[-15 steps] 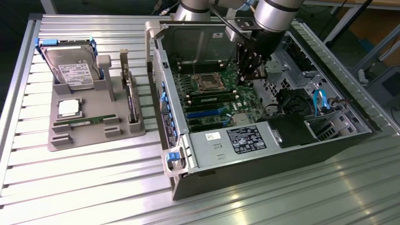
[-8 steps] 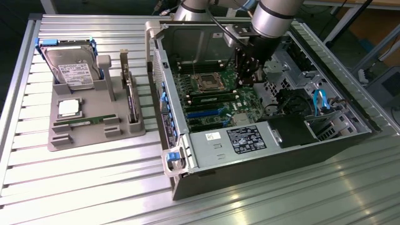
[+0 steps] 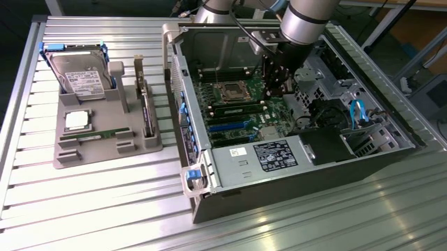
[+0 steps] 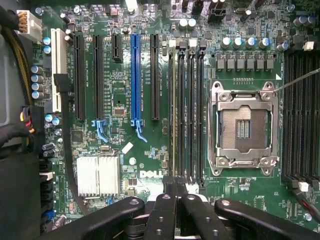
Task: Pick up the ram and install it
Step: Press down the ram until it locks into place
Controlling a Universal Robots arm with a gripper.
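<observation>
The open computer case (image 3: 300,151) lies on its side on the slatted aluminium table (image 3: 104,209), its motherboard (image 3: 237,112) facing up. Toward the exterior view's left, well apart from the case wall, sits a grey parts holder (image 3: 98,141) carrying a hard drive (image 3: 80,76) stood on edge, a square silver processor (image 3: 77,120) lying flat, and an upright expansion card (image 3: 145,104).

The robot arm (image 3: 307,21) reaches down into the case from above, and the gripper (image 3: 272,78) hangs over the motherboard beside the empty CPU socket (image 3: 231,94). In the wrist view the gripper (image 4: 174,187) has its fingers (image 4: 169,190) pressed together — their tips meet right at the near end of the memory slots (image 4: 187,110), with nothing visibly pinched between them.

A ram stick (image 3: 98,135) — thin and green — lies flat in a groove of the holder, just below the processor in the exterior view. In the wrist view the slot bank next to the socket shows a pale strip along the slot (image 4: 173,110) farthest from the socket; whether that is a seated module I cannot tell. A blue expansion slot (image 4: 134,75) stands among black ones, and a finned silver heatsink (image 4: 97,175) sits near the DELL lettering (image 4: 151,173).
</observation>
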